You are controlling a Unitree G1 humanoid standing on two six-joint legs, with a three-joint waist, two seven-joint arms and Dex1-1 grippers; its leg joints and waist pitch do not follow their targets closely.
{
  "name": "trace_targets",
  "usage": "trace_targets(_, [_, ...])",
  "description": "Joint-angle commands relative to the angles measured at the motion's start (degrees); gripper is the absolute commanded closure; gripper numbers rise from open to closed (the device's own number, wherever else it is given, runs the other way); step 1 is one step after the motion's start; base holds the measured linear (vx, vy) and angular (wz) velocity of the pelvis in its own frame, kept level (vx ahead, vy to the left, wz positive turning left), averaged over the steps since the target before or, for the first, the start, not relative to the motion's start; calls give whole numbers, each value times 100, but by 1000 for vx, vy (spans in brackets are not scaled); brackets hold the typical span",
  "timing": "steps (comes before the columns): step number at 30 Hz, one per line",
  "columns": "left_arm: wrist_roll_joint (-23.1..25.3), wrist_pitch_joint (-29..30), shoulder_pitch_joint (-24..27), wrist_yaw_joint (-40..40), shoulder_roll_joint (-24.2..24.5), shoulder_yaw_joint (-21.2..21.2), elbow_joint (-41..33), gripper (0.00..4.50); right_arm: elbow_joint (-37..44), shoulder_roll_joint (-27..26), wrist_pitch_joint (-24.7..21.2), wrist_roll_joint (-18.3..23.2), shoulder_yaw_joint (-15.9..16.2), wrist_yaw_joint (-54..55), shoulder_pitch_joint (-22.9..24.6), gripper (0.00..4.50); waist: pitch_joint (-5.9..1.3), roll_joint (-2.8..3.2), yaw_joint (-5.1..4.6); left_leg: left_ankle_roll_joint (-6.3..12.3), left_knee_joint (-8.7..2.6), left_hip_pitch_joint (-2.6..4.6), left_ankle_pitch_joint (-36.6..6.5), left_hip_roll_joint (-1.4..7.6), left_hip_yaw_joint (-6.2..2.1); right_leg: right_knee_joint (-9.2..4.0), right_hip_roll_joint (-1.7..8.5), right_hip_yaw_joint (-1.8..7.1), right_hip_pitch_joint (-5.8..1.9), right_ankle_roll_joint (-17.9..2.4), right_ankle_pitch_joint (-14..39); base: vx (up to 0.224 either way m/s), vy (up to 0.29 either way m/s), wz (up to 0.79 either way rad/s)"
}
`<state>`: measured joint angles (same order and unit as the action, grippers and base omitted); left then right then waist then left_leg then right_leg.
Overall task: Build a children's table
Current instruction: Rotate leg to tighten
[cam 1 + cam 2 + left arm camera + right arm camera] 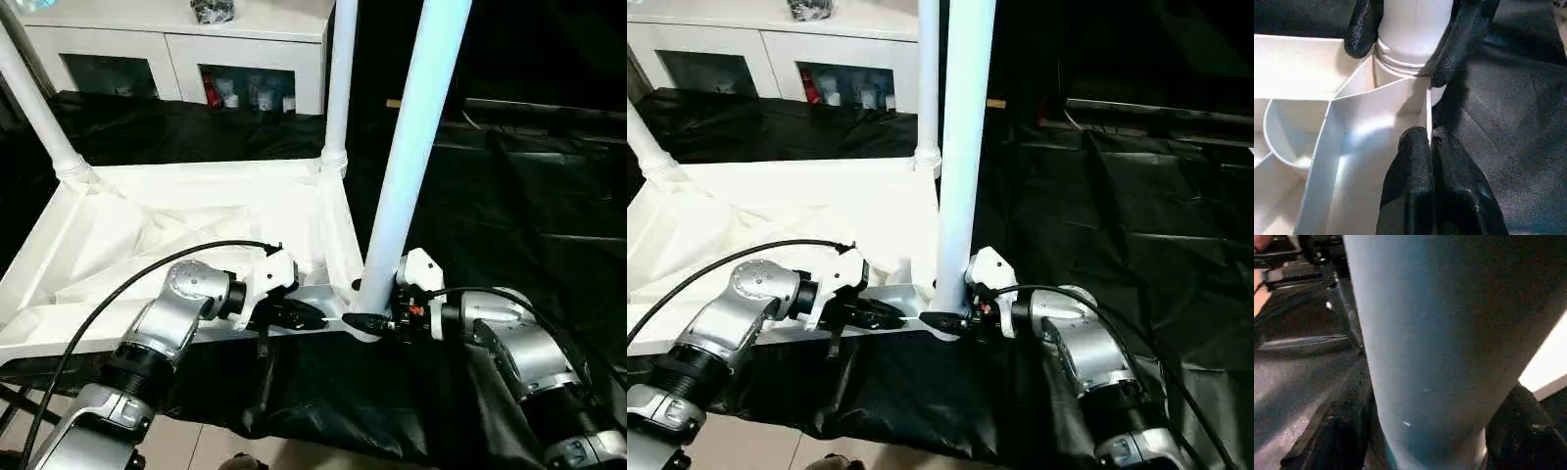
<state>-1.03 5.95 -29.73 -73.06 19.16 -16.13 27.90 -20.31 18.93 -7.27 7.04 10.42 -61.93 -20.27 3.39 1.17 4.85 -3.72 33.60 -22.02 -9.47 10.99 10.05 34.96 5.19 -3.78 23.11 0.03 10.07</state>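
The children's table lies upside down, its white top (147, 196) showing its ribbed underside. Three white legs stand in corner sockets: far left (34, 103), far right (338, 88) and near right (411, 147). My left gripper (312, 315) is shut on the top's thin near rim (1427, 105), close to the near right corner. My right gripper (370, 318) reaches in from the right at the foot of the near right leg. Its black fingers (1464, 39) press on both sides of the leg (1413, 29) just above the socket.
A black sheet (529, 196) covers the ground around and to the right of the table. A white cabinet (176, 44) stands at the back. A black cable (98, 304) loops over my left forearm. Bare floor (196, 441) shows at the near edge.
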Motion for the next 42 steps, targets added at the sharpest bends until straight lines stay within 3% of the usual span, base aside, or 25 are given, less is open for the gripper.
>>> trace_targets(1, [9,-97,-327,701,-486,23,52,450,-76,-473,-112,-165,334,489,33,187,-364,-57,-45,131,-432,111,-1738,207,-43,-522,306,244,-220,-1115,2078,0,0,0])
trace_targets(3, [135,-31,-447,1103,-645,52,234,450,-352,-737,-61,-300,163,1164,-58,187,-356,-71,-54,59,-439,112,-1803,194,-57,-540,316,239,-208,-1025,2328,0,0,0])
trace_targets(7, [321,193,-721,1918,-991,137,625,450,-957,-1219,-51,-450,-200,2458,-337,187,-349,-44,-117,-82,-448,145,-2086,180,-93,-603,331,218,-172,-839,2808,0,0,0])
trace_targets(8, [321,193,-721,1918,-991,137,625,450,-957,-1219,-51,-450,-200,2458,-337,187,-346,-53,-146,-84,-447,145,-2132,176,-86,-609,315,219,-160,-839,2798,0,0,0])
trace_targets(10, [413,329,-961,2636,-1362,233,978,450,-1500,-1609,-203,-525,-503,3621,-674,187,-349,-50,-192,-108,-448,133,-2166,162,-97,-609,313,209,-168,-842,2767,0,0,0])
trace_targets(13, [453,331,-1090,3012,-1619,282,1175,450,-1919,-1892,-203,-537,-763,4450,-966,187,-361,-31,-223,-103,-440,128,-2138,150,-94,-611,314,212,-166,-876,2625,0,0,0])
trace_targets(17, [441,242,-1118,2996,-1712,265,1204,450,-2092,-2030,-105,-480,-893,4604,-1118,187,-393,-54,-212,70,-427,87,-1844,149,-66,-572,303,223,-215,-978,2067,0,0,0])
trace_targets(20, [401,-26,-1045,2669,-1707,167,1088,450,-2119,-2122,55,-273,-1007,4252,-1211,118,-406,-70,-193,181,-416,72,-1612,157,-51,-528,306,226,-245,-1094,1728,0,0,0])
trace_targets(27, [361,-237,-878,2337,-1534,87,891,450,-1990,-1958,142,-272,-865,3758,-1164,62,-400,-59,-192,231,-419,73,-1549,171,-45,-511,307,223,-255,-1154,1670,0,0,0])
trace_targets(28, [361,-237,-878,2337,-1534,87,891,450,-1990,-1958,142,-272,-865,3758,-1164,62,-398,-61,-197,226,-422,73,-1550,172,-45,-512,307,224,-256,-1155,1687,0,0,0])
trace_targets(29, [286,-320,-738,1980,-1273,57,737,450,-1731,-1574,303,-370,-613,3111,-1027,62,-392,-82,-187,237,-418,85,-1594,174,-42,-531,305,216,-256,-1138,1795,0,0,0])
trace_targets(33, [204,-380,-639,1640,-1066,57,605,450,-1466,-1234,424,-382,-422,2424,-881,62,-392,-82,-157,281,-417,80,-1588,192,-36,-534,315,233,-248,-1085,1860,0,0,0])
trace_targets(36, [68,-336,-523,1158,-808,42,337,450,-1037,-837,444,-223,-217,1456,-644,62,-387,-74,-136,355,-427,61,-1470,218,-43,-481,303,238,-259,-1186,1532,0,0,0])
trace_targets(42, [-55,-315,-334,530,-423,-14,27,450,-503,-395,344,31,57,378,-367,62,-395,-84,-107,395,-410,78,-1443,225,-32,-458,310,241,-261,-1292,1443,0,0,0])
